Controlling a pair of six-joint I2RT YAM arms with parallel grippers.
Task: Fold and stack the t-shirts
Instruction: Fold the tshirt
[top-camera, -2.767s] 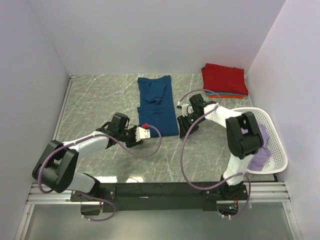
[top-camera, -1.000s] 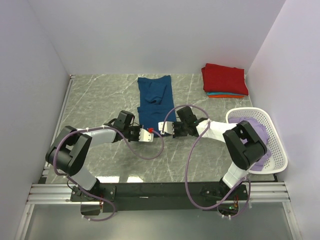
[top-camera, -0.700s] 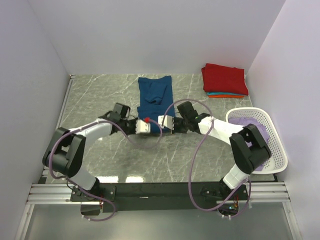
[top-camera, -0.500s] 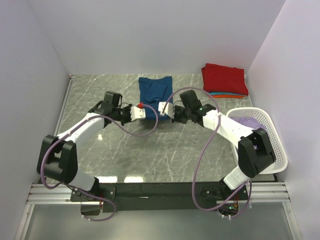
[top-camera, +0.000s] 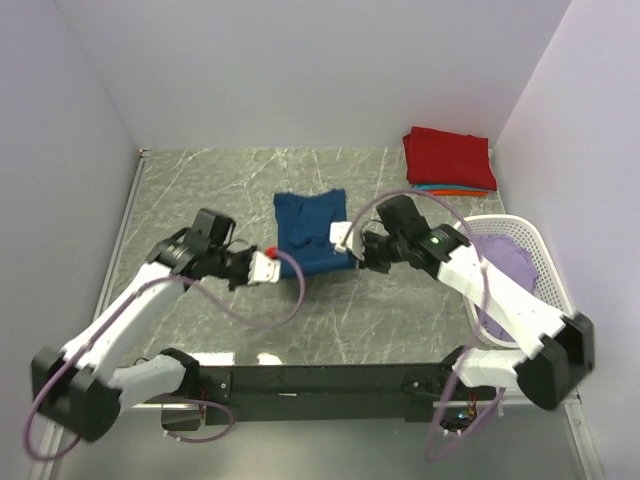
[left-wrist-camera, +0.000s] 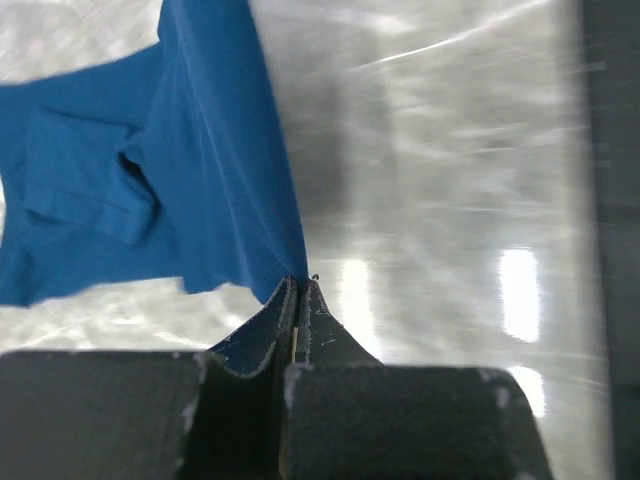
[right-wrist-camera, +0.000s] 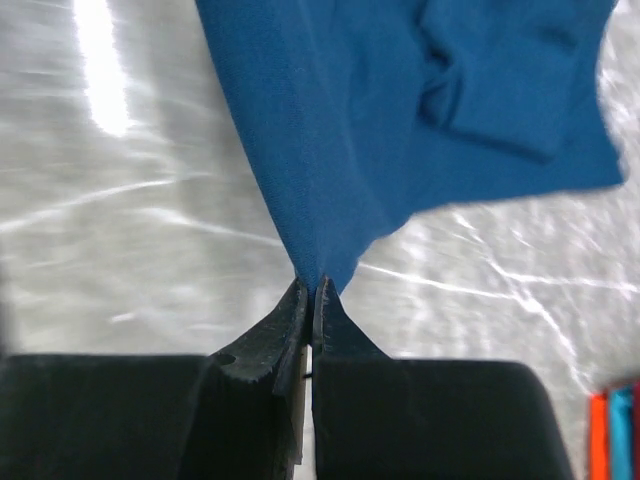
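Observation:
A blue t-shirt (top-camera: 311, 230) hangs over the middle of the marble table, stretched between both grippers. My left gripper (top-camera: 273, 257) is shut on the blue t-shirt's (left-wrist-camera: 180, 170) lower left corner. My right gripper (top-camera: 343, 236) is shut on the lower right corner of the blue t-shirt (right-wrist-camera: 400, 120). In both wrist views the cloth rises from the closed fingertips, a sleeve showing. A stack of folded shirts (top-camera: 449, 158), red on top, lies at the back right.
A white mesh basket (top-camera: 553, 290) holding lilac cloth (top-camera: 505, 265) stands at the right edge beside my right arm. White walls close in the table on three sides. The black rail (top-camera: 320, 380) runs along the near edge.
Both grippers closed on the shirt's near corners, carried them toward the far end, then drew back toward me and lifted. The shirt now looks about half its earlier length.

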